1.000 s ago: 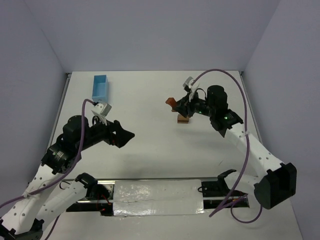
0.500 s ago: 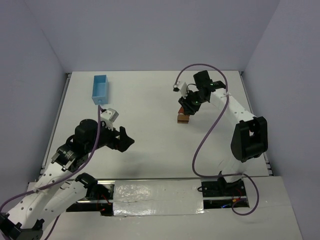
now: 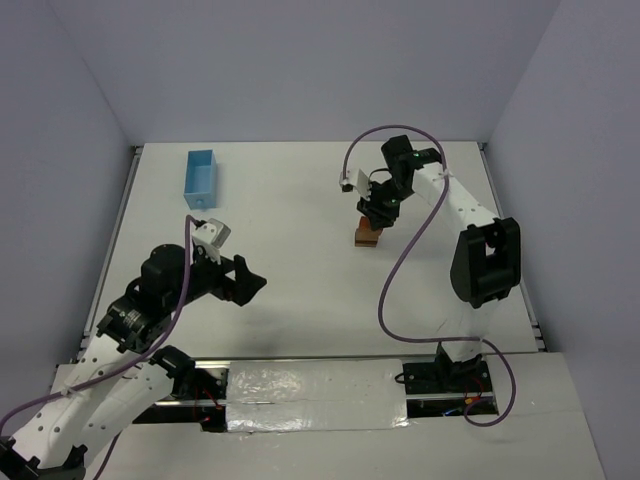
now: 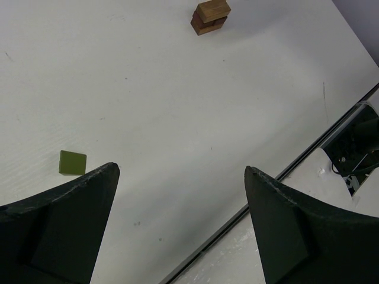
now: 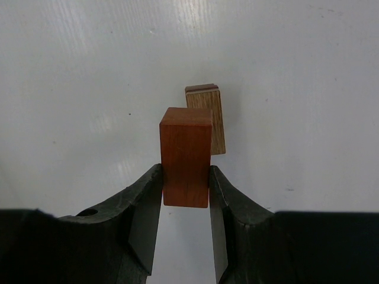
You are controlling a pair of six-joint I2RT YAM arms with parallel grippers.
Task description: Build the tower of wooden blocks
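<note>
A tan block (image 4: 214,9) lies on a dark brown block (image 4: 208,25), forming a low stack (image 3: 367,237) at the table's right middle. My right gripper (image 5: 185,176) is shut on an orange-red block (image 5: 186,155) and holds it upright just in front of and above the tan block (image 5: 211,121). In the top view the right gripper (image 3: 374,214) hangs directly over the stack. An olive-green piece (image 4: 72,162) lies flat on the table beside my left finger (image 4: 83,207). My left gripper (image 4: 180,170) is open and holds nothing; it hovers at the left middle (image 3: 250,284).
A light blue box (image 3: 201,177) stands at the back left. The table's near edge with its black rail (image 4: 278,174) and a foil-taped strip (image 3: 320,386) runs in front of the arm bases. The right arm's purple cable (image 3: 400,255) loops over the table.
The right arm has swung in and carried the orange-red block from up and left of the stack to right over it. The left arm has drawn back a little, still open.
</note>
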